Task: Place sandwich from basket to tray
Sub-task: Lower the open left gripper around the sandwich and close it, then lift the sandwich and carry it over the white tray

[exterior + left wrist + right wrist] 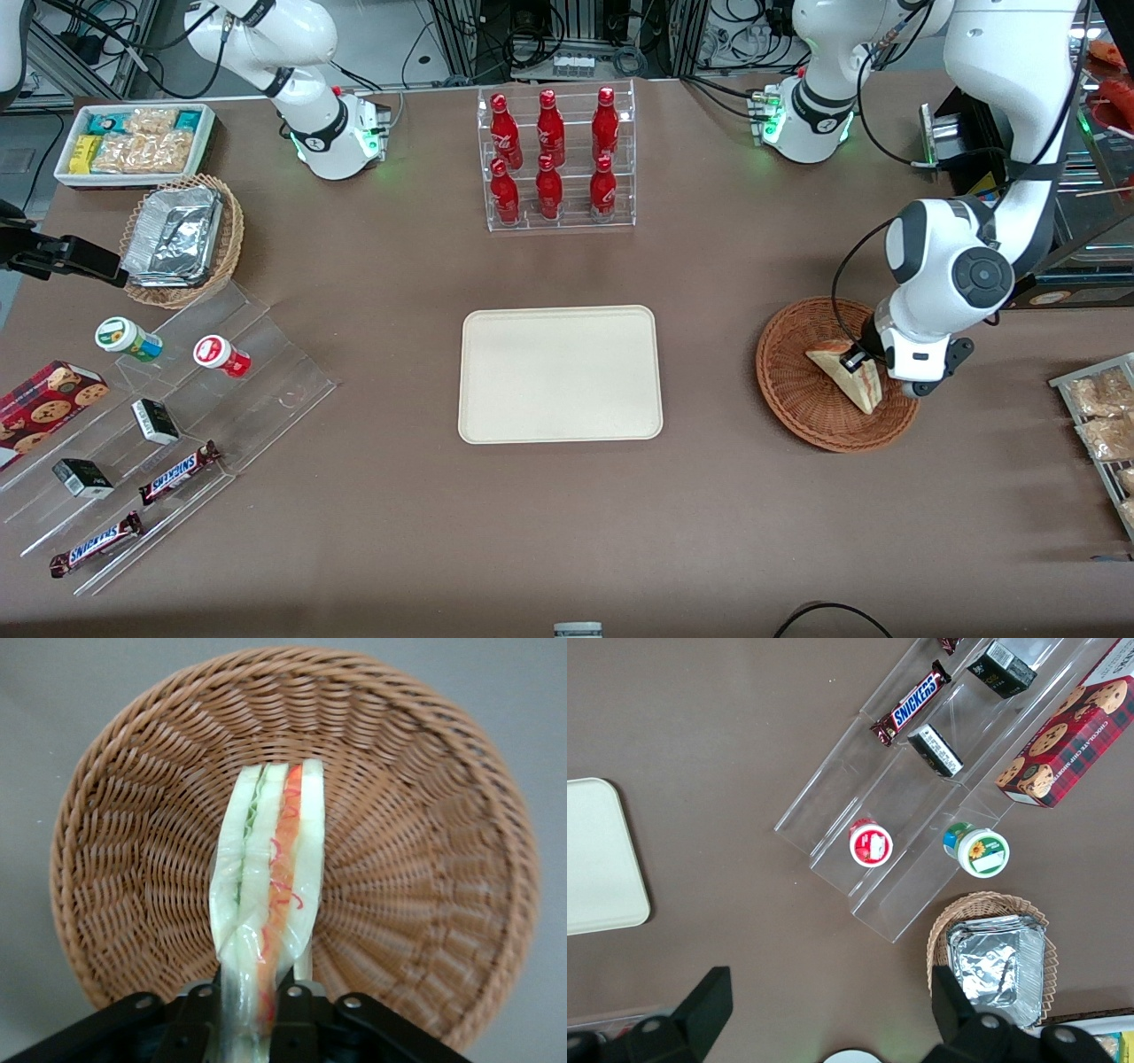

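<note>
Brown surface (pixel 709 496) carries all items. Left arm's tool (pixel 858 361) sits over the round reddish-brown wicker basket (pixel 797 399), fingers closed on the triangular pale-bread sandwich (pixel 270 877), edge-on. Judgement: lift straight, clear the rim, carry level toward the cream rectangular tray (pixel 560 372)

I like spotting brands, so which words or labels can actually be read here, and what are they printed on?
"SNICKERS": on the two candy bars on the clear stepped stand.
Too small to read: red bottles, cookie box, two cups, dark small boxes.
No text: sandwich in the gripper, basket, tray.
</note>
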Robot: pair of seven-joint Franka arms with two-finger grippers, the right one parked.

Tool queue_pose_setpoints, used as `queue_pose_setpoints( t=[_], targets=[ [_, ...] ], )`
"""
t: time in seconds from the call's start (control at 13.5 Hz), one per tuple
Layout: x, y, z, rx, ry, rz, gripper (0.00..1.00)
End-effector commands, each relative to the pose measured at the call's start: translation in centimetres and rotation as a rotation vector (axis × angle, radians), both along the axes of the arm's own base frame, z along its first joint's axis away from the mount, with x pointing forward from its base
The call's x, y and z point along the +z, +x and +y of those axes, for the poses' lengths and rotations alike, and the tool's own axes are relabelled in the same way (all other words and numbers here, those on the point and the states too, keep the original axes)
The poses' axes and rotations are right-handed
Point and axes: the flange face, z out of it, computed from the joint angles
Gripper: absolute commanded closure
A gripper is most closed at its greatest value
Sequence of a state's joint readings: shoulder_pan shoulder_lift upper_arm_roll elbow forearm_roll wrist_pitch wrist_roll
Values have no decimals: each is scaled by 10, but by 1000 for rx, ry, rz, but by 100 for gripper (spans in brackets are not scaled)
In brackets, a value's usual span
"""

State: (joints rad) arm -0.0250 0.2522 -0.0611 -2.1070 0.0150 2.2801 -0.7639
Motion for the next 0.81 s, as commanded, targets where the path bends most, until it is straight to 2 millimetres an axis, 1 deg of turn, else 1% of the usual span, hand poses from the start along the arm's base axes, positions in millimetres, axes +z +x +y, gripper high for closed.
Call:
queue_pose_setpoints(
  t=[0.0, 0.15, 0.3, 0.44, 0.52, 0.59, 0.74],
  targets=[
    [48, 19, -33, -47, 15, 25, 100],
    [68, 22, -65, -102, 16, 25, 100],
    [79, 18, -109, -222, 8, 15, 100],
    [79, 8, -150, -300, 8, 8, 100],
    [77, 2, -176, -344, 9, 5, 100],
    [78, 0, -199, -381, 6, -4, 100],
    [73, -4, -246, -451, 2, -13, 100]
  ],
)
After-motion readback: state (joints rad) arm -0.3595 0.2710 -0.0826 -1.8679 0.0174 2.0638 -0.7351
